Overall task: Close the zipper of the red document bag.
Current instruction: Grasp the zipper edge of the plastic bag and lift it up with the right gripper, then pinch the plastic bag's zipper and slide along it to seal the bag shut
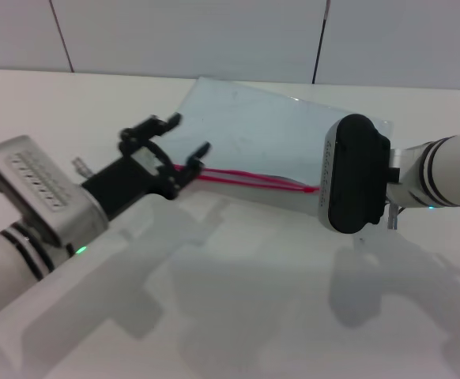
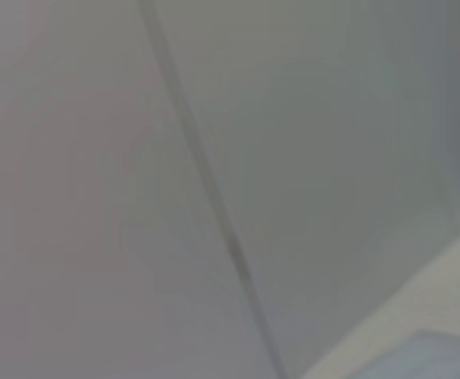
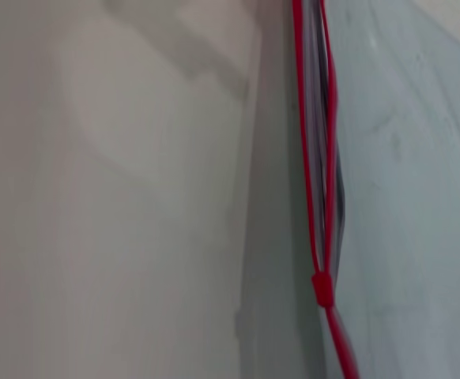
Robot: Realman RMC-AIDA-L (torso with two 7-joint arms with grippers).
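Observation:
The red document bag [image 1: 262, 130] lies flat on the white table, a translucent pale blue-grey pouch. Its zipper [image 1: 250, 180] runs along the near long edge as two thin red lines that part toward the left, so it stands open there. In the right wrist view the two red lines meet at the small red slider [image 3: 322, 288], with the bag [image 3: 408, 197] beside it. My left gripper [image 1: 184, 140] is open at the zipper's left end, one finger [image 1: 194, 162] right by the red strip. My right arm's wrist housing [image 1: 356, 174] hangs over the zipper's right end and hides its gripper.
The white table [image 1: 238, 300] stretches toward me, crossed by the arms' shadows. A pale wall with dark seams [image 1: 318, 39] rises behind the bag. The left wrist view shows mostly that wall and a corner of the bag [image 2: 443, 355].

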